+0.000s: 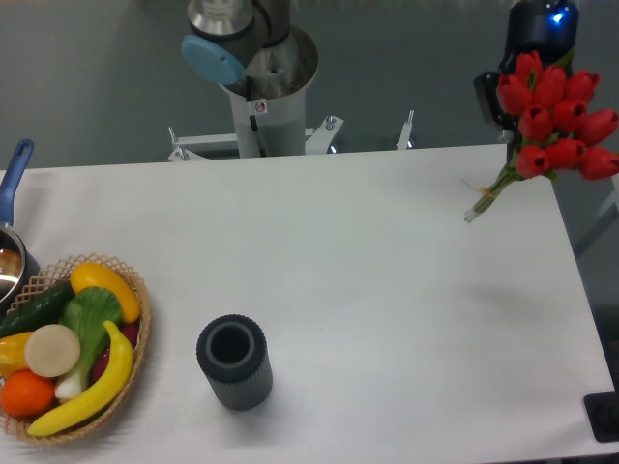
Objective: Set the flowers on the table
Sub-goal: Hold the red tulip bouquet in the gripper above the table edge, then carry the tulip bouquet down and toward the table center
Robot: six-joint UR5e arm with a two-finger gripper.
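With the vase (234,362) nearest and well apart, the flowers (556,114) hang above the desk (387,271) far-right corner; jaws are closed on them, so lower gently, stems first, keeping clear of the edge.

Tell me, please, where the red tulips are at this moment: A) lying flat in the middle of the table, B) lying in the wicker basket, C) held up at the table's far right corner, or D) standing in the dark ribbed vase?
C: the flowers hang at the far right corner of the table, stems angled down, while the dark vase stands empty.
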